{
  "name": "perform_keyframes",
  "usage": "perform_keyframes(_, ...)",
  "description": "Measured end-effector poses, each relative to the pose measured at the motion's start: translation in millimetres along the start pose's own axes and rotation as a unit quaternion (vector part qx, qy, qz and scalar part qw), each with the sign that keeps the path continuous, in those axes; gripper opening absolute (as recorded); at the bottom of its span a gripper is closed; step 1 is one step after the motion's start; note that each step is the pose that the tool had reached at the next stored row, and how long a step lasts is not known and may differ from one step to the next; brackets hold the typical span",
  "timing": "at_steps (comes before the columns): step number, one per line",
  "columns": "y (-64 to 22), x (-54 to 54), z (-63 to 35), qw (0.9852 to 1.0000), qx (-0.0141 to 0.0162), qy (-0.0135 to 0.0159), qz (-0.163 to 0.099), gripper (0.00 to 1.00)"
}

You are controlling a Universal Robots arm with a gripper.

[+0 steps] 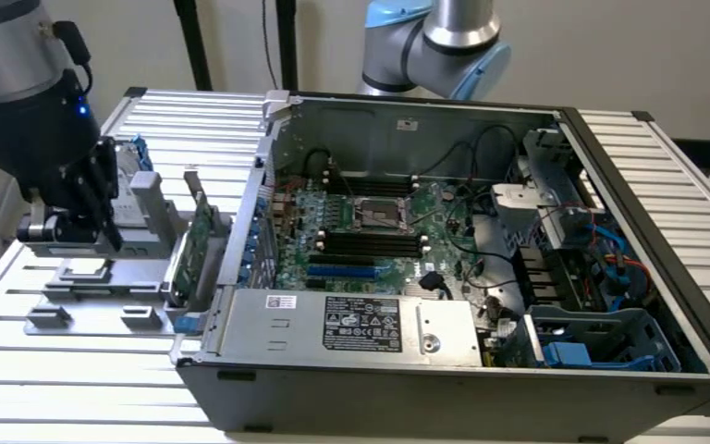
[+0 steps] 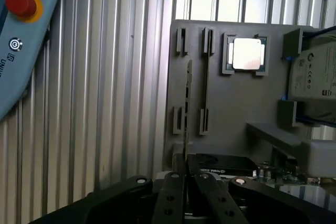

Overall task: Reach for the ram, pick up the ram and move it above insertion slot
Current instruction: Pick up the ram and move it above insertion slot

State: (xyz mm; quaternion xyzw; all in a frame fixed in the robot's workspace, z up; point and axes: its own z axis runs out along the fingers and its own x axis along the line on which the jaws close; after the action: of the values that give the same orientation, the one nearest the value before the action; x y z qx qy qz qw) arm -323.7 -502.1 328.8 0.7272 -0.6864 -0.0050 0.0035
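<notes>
The gripper (image 2: 185, 179) is all but closed, its two dark fingers (image 2: 169, 198) pinched on the end of the ram (image 2: 188, 103), which runs straight out from between them. Seen edge-on, the ram is a thin, long, dark strip above the grey holder (image 2: 231, 103), between its pairs of upright clips. In the exterior view the gripper (image 1: 80, 231) hangs over the ribbed bench (image 1: 71, 351) at nine o'clock from the open computer case (image 1: 454, 379). The black insertion slot (image 1: 368, 242) lies well apart, at three o'clock from the gripper.
</notes>
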Motion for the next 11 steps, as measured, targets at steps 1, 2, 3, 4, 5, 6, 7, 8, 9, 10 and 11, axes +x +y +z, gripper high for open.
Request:
perform_keyframes(1,-3.5,0.1,-4.5,1.0000,0.0000,0.0000,0.000,0.13)
perform_keyframes(2,-6.8,0.1,-9.1,1.0000,-0.0001,0.0001,0.000,0.13)
perform_keyframes(3,-10.0,0.0,-13.7,1.0000,-0.0001,0.0001,0.000,0.13)
perform_keyframes(4,-13.2,0.0,-18.2,1.0000,0.0000,0.0000,0.000,0.13)
perform_keyframes(5,-16.6,-0.2,-23.2,1.0000,-0.0001,0.0001,0.000,0.13)
perform_keyframes(6,-19.6,-0.3,-27.5,1.0000,0.0000,0.0001,0.000,0.13)
perform_keyframes(7,-22.6,-0.6,-32.2,1.0000,0.0000,0.0000,0.000,0.13)
perform_keyframes(8,-25.4,-0.9,-36.7,1.0000,-0.0001,0.0001,0.000,0.13)
perform_keyframes(9,-27.9,-1.5,-41.3,1.0000,-0.0001,0.0001,0.000,0.13)
perform_keyframes(10,-30.4,-2.1,-45.8,1.0000,0.0000,0.0000,0.000,0.13)
perform_keyframes(11,-32.7,-2.9,-50.3,1.0000,-0.0001,0.0001,0.000,0.13)
